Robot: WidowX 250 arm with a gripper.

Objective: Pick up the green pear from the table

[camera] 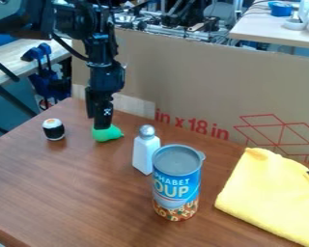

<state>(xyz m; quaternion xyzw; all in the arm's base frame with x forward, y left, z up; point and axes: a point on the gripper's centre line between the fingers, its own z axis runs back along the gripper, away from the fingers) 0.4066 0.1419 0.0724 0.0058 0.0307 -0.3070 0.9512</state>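
One green pear-shaped object point(105, 134) lies on the desk point(79, 188) just beyond the silver-topped shaker point(145, 151), beneath the black gripper point(98, 122), and though I can't tell whether its fingers are open or closed, squaring them over the rounded body, clear of the shaker, seems wisest.

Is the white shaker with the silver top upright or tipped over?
Upright: the shaker stands on the brown wooden table, its silver top uppermost.

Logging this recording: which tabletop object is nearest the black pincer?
The small green pear-shaped object, at the tip of the pincer; the others sit farther away.
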